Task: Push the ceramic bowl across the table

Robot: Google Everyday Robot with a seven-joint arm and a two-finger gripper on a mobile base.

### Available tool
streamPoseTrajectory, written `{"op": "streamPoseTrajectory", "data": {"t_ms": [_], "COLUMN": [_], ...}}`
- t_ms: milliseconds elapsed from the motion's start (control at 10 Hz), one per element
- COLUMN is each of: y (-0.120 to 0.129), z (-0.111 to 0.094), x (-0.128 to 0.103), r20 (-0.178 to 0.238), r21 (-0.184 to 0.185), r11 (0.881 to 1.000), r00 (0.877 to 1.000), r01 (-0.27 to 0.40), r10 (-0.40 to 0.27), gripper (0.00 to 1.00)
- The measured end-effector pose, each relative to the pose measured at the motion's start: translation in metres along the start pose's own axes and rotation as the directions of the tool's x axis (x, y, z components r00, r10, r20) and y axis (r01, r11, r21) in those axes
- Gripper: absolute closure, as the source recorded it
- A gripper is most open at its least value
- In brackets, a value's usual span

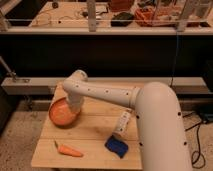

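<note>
One round orange ceramic bowl (64, 112) sits upright, opening facing up, at the left edge of a wooden surface (95, 131), partly overhanging it; being round, it has no long axis. The claw (75, 106) hangs from a white arm (105, 92) reaching in from the right and sits at the bowl's right rim, touching or just inside it. Whether the claw is spread or pressed together cannot be told. Also on the surface: one carrot (69, 150) near the front left, one blue sponge (116, 146) front centre, and one white packet (123, 123) beside the arm
</note>
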Motion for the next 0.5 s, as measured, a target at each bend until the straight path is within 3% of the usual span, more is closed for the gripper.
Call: {"op": "streamPoseTrajectory", "data": {"t_ms": [200, 500], "y": [-0.005, 0.013], "z": [-0.003, -0.014], "x": [0.005, 0.017], "r20": [0.002, 0.011], "r21": [0.017, 0.013], "r11": [1.0, 0.999], "r00": [1.0, 0.999], "r01": [0.002, -0.041], "r10": [-0.002, 0.041], "gripper": [1.0, 1.0]}}
